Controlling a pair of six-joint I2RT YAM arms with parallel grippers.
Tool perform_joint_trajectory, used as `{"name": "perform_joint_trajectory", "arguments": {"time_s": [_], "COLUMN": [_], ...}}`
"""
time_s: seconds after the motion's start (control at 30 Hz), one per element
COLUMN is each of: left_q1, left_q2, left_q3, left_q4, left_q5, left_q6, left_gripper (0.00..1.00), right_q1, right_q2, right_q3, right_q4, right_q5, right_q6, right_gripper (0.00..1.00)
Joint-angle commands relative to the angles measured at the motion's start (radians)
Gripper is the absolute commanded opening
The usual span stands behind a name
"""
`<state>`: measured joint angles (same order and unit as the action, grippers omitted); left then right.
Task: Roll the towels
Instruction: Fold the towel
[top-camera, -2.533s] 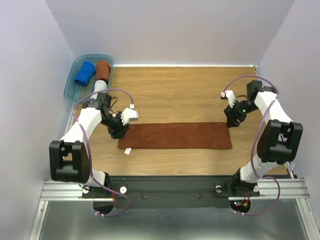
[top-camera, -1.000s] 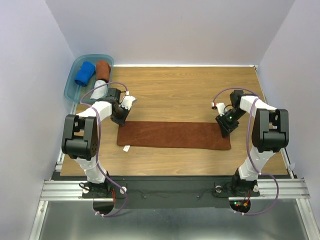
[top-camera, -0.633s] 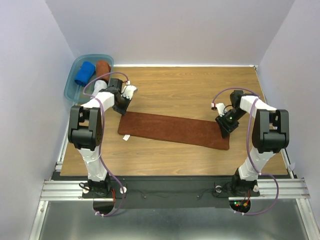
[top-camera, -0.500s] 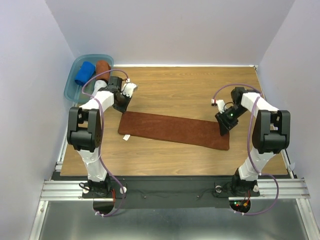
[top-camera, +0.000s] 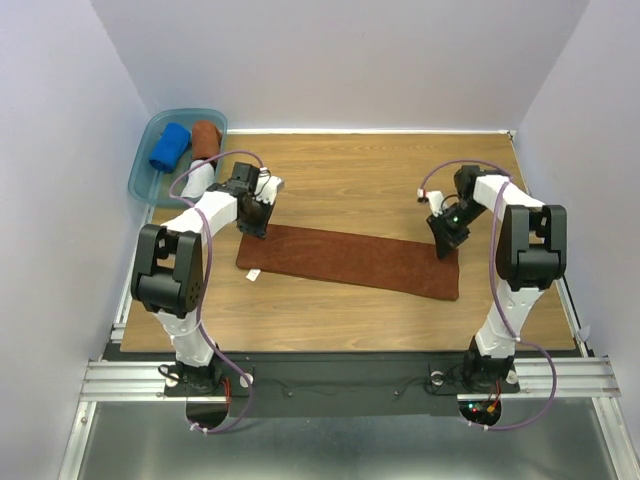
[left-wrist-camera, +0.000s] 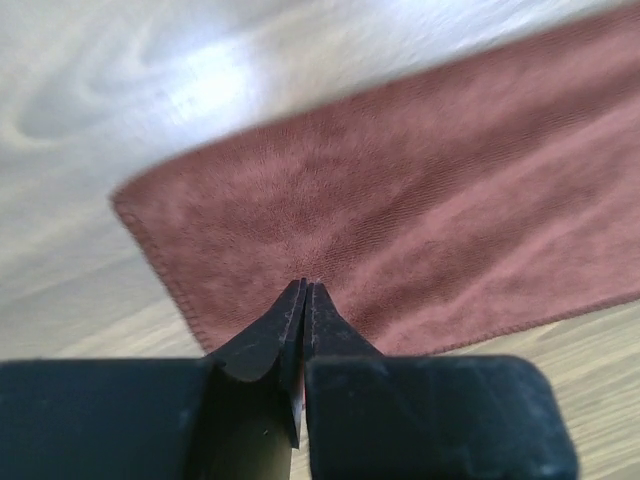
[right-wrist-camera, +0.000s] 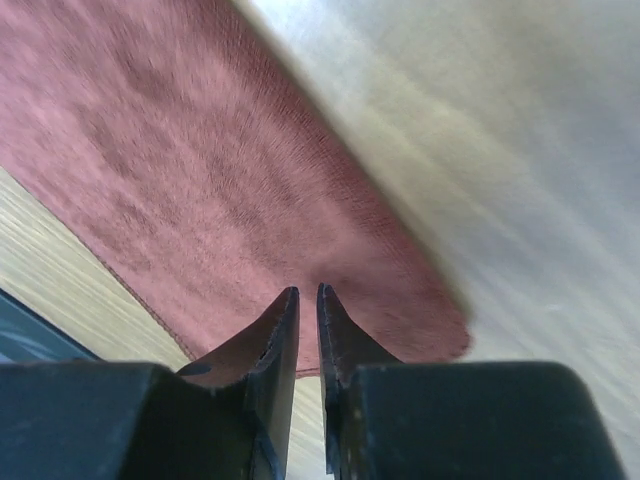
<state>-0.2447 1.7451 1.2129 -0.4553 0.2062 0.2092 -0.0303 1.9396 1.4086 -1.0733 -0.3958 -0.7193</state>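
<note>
Wood table: arms (both low) on towel.

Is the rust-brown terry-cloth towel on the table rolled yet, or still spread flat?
Spread flat. The rust-brown terry-cloth towel lies as one long unrolled strip on the wooden table, angled slightly, with no curl at either end.

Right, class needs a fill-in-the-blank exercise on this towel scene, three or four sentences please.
1. The flat towel on the table is rust-____.
2. The blue tub sits at the table's far ____ corner.
3. Beside the brown roll in the tub lies a roll coloured ____.
4. The left tool pinches the flat towel with its fingers ____.

Missing words: brown; left; blue; shut
</note>
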Motion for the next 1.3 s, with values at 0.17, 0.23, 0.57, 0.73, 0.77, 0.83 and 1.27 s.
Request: {"name": "perform_joint_trajectory", "arguments": {"time_s": [0.17, 0.23, 0.57, 0.73, 0.77, 0.83, 1.27], "left_q1": [0.002, 0.002, 0.018, 0.018, 0.018, 0.018, 0.016], "left_q2": [0.067, 0.065, 0.031, -0.050, -0.064, -0.107, -0.233], "left_q3": [-0.009, -0.013, -0.039, -0.061, -0.064, -0.069, -0.036], "left_q4": [0.030, 0.036, 0.047, 0.061, 0.076, 0.087, 0.112], "left_q5": [-0.021, -0.033, 0.044, 0.087, 0.082, 0.090, 0.084], "left_q6": [-0.074, -0.082, -0.134, -0.133, -0.133, -0.130, -0.094], "left_gripper": [0.10, 0.10, 0.10, 0.11, 0.12, 0.13, 0.18], "right_q1": [0.023, 0.023, 0.012, -0.025, -0.046, -0.074, -0.209], "right_q2": [-0.027, 0.008, 0.127, 0.012, -0.026, -0.047, 0.048], "right_q3": [-0.083, -0.044, 0.193, 0.201, 0.194, 0.172, 0.145], "right_q4": [0.127, 0.142, 0.164, 0.130, 0.124, 0.124, 0.073], "right_q5": [0.150, 0.187, 0.267, 0.206, 0.198, 0.187, 0.035], "right_q6": [0.063, 0.073, 0.093, 0.141, 0.146, 0.162, 0.258], "right_gripper": [0.25, 0.26, 0.28, 0.47, 0.49, 0.50, 0.48]}}
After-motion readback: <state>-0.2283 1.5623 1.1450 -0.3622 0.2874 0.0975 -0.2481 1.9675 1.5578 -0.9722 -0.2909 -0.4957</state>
